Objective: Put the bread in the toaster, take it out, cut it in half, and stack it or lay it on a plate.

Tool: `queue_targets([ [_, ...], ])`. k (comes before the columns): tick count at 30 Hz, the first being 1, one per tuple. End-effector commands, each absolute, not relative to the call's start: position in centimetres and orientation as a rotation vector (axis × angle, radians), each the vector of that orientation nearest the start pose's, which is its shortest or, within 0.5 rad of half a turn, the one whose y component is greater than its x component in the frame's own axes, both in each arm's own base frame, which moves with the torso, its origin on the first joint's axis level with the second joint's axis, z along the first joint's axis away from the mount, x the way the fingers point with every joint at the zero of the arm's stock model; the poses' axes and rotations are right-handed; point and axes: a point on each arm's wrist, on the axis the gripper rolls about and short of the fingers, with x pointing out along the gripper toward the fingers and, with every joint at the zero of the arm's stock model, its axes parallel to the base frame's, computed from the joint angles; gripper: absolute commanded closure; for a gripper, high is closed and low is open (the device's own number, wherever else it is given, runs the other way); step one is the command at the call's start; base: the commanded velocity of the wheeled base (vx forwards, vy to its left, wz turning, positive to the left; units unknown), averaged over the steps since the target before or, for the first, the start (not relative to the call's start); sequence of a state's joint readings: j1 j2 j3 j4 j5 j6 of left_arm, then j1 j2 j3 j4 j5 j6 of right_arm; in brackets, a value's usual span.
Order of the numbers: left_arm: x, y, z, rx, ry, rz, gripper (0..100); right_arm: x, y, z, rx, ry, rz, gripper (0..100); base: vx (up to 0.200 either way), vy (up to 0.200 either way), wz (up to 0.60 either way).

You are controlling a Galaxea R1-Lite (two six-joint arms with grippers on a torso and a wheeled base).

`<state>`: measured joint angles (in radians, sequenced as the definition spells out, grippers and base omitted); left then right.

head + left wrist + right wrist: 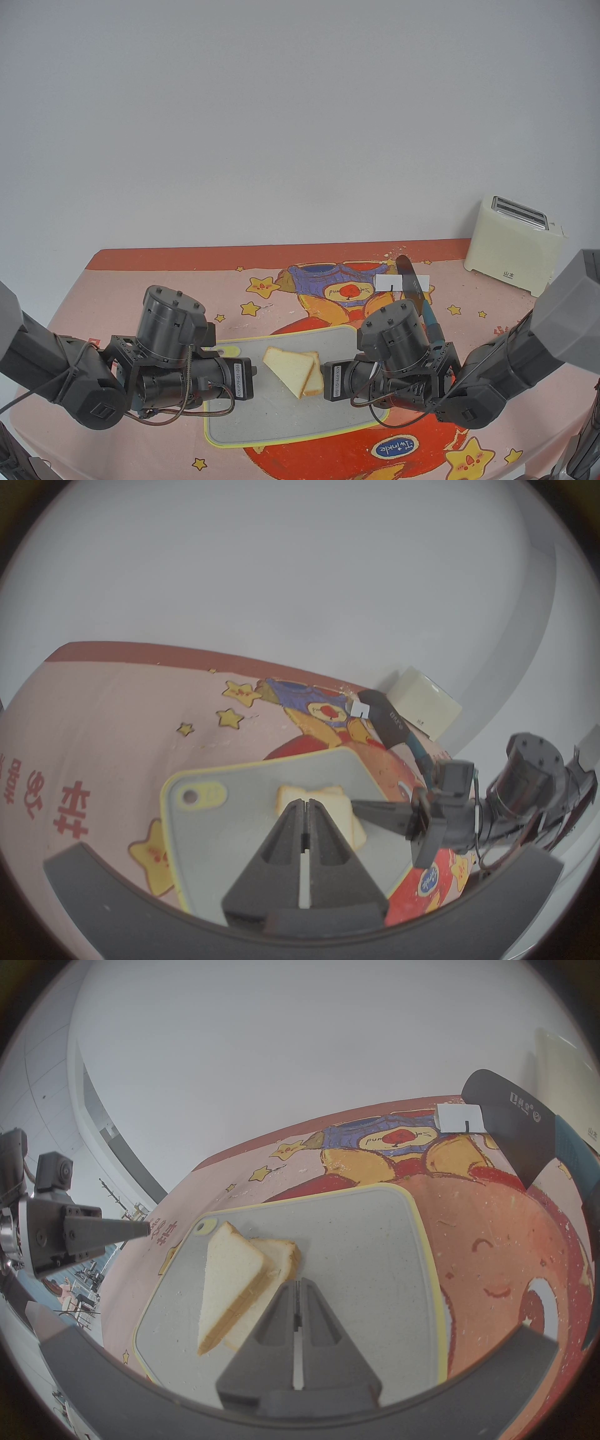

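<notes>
Two triangular bread halves lie overlapped on the grey cutting board (281, 419): the upper half (289, 369) leans on the lower half (315, 375). My left gripper (253, 378) sits low at the board's left side, shut and empty, its tip just short of the bread (342, 810). Facing it from the right of the bread, my right gripper (326, 381) is likewise shut and empty, its tip right by the bread (231, 1279). The dark-bladed knife (412, 284) with a blue handle stands on edge in a white holder behind my right wrist. The cream toaster (512, 247) stands at the far right corner.
A cartoon-printed tablecloth (156, 287) covers the table up to the plain wall. A small white holder holds the knife blade. The cloth left of the board (94, 730) is bare.
</notes>
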<state>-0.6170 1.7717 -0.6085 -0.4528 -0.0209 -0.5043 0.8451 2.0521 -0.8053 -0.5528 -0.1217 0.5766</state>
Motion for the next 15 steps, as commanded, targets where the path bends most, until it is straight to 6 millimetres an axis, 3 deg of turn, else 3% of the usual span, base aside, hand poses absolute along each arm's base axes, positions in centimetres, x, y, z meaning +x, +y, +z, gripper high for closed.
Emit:
queue_targets([
  [1,22.8,-16.3,9.0,-0.248,0.843,-0.413,100,23.1,25.6,5.7,0.202,0.801,0.484,100,0.0,0.0,0.0],
  [15,24.0,-18.0,8.2,-0.236,0.855,-0.431,100,23.1,25.6,5.7,0.201,0.802,0.482,100,0.0,0.0,0.0],
])
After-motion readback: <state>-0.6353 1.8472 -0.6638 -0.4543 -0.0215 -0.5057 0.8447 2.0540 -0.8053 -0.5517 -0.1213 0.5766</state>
